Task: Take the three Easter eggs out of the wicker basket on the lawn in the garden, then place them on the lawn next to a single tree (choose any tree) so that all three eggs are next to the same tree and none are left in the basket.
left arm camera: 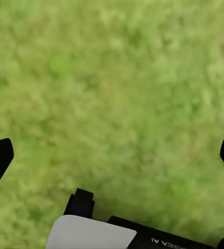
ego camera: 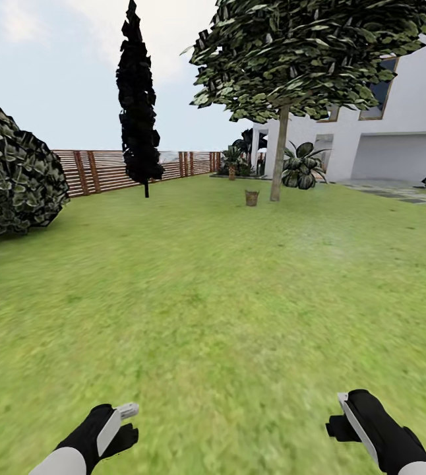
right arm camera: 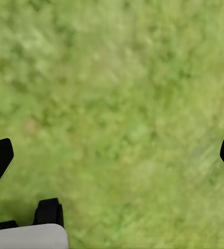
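- Nearest the camera, the left gripper (ego camera: 122,422) hung low over the lawn (ego camera: 206,297), fingers spread wide and empty, probably tucked in for driving.
- Far ahead, the wicker basket (ego camera: 252,198) stood on the grass just left of the tree (ego camera: 279,155); its eggs were too distant to make out.
- Well short of that tree, the right gripper (ego camera: 340,412) hung likewise, wide apart, holding nothing.

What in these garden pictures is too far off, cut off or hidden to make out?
- Wicker basket, head view: too small and far to see whether eggs lie inside.
- Tree, head view: canopy cut off by the top edge.
- Left tool, left wrist view: fingertips cut off at the side edges; only blurred lawn lies between them.
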Robot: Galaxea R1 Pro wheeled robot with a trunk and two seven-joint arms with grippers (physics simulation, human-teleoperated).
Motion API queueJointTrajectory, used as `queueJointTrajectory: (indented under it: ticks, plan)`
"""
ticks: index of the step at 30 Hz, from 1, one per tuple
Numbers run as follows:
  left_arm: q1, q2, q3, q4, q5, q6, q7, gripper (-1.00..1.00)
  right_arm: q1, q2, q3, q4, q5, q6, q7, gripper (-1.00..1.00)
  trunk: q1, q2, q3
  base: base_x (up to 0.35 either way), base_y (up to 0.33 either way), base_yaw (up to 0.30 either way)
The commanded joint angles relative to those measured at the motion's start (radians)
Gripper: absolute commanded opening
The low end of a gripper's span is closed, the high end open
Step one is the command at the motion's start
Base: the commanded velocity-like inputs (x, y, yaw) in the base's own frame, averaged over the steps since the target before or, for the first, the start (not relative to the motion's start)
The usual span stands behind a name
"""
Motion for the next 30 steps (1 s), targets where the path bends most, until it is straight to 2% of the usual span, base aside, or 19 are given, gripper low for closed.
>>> queueJointTrajectory:
  ticks: [1,17,20,22,23,24,26,30]
  plan:
    - [0.0,-0.002,0.002,-0.002,0.011,0.003,0.008,1.0,-0.001,-0.001,0.005,-0.001,-0.004,0.004,-0.002,1.0,0.001,-0.001,-0.001,0.343,0.0,0.0]
    - [0.0,-0.004,0.001,-0.002,0.012,0.0,0.008,1.0,-0.001,-0.001,0.005,0.003,-0.004,0.001,-0.002,1.0,0.001,-0.001,-0.001,0.343,0.0,0.0]
    - [0.0,-0.004,-0.002,0.003,0.006,-0.083,0.007,1.0,-0.001,-0.001,0.005,0.005,-0.004,0.001,-0.002,1.0,0.001,-0.001,-0.001,0.343,0.0,0.0]
    - [0.0,-0.003,-0.006,0.001,0.003,-0.097,0.003,1.0,-0.001,-0.002,0.005,0.007,-0.004,0.001,-0.002,1.0,0.001,-0.001,-0.001,0.343,0.0,0.0]
    - [0.0,0.0,-0.008,-0.002,0.002,-0.094,-0.007,1.0,-0.001,-0.002,0.005,0.008,-0.004,0.001,-0.002,1.0,0.001,-0.001,-0.001,0.343,0.0,0.0]
    - [-0.001,0.015,-0.01,-0.018,-0.002,-0.056,-0.097,1.0,-0.001,-0.003,0.005,0.009,-0.004,-0.002,-0.002,1.0,0.001,-0.001,-0.001,0.343,0.0,0.0]
    - [-0.002,0.022,-0.01,-0.024,-0.023,-0.048,-0.169,1.0,-0.001,-0.003,0.005,0.01,-0.004,-0.004,-0.002,1.0,0.001,-0.001,-0.001,0.343,0.0,0.0]
    - [-0.002,0.032,-0.008,-0.028,-0.076,-0.07,-0.201,1.0,-0.001,-0.001,0.005,0.011,-0.004,-0.006,-0.002,1.0,0.001,-0.001,-0.001,0.343,0.0,0.0]
